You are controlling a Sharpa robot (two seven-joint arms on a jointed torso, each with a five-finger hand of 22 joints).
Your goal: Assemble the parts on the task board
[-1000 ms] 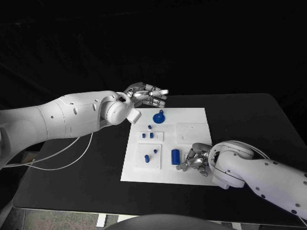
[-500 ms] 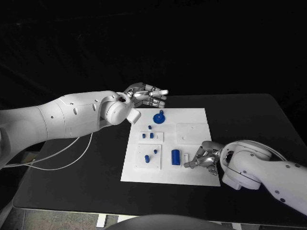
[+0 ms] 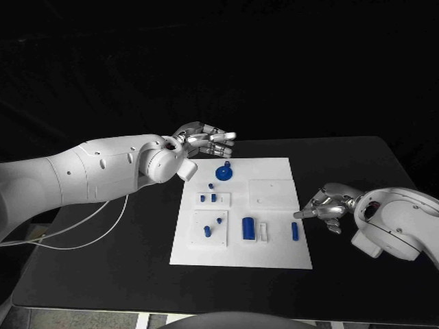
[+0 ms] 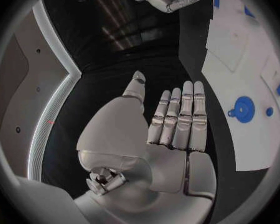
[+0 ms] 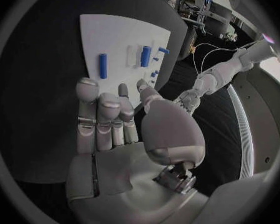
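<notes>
The white task board (image 3: pixel 241 250) lies mid-table, also seen from both wrists (image 4: pixel 234 45) (image 5: pixel 118 32). On it are a blue round disc (image 3: pixel 224 171) (image 4: pixel 243 108), several small blue pegs (image 3: pixel 210 198), a thick blue cylinder (image 3: pixel 248 228) (image 5: pixel 145 56) and a slim blue bar (image 3: pixel 295 231) (image 5: pixel 103 65) near its right edge. My right hand (image 3: pixel 325 205) (image 5: pixel 112 119) hovers just off that right edge, fingers bent, holding nothing. Beyond the board's far left corner, my left hand (image 3: pixel 206 140) (image 4: pixel 174 119) is held flat and empty.
The black table (image 3: pixel 111 267) surrounds the board, with bare surface at the left, right and front. White cables (image 3: pixel 91 229) trail from my left arm over the table's left side. A narrow white slot block (image 3: pixel 264 232) sits beside the cylinder.
My right hand has drawn back from the board's near right part to just off its right edge. The slim blue bar now lies uncovered where the hand was. The left hand has held still.
</notes>
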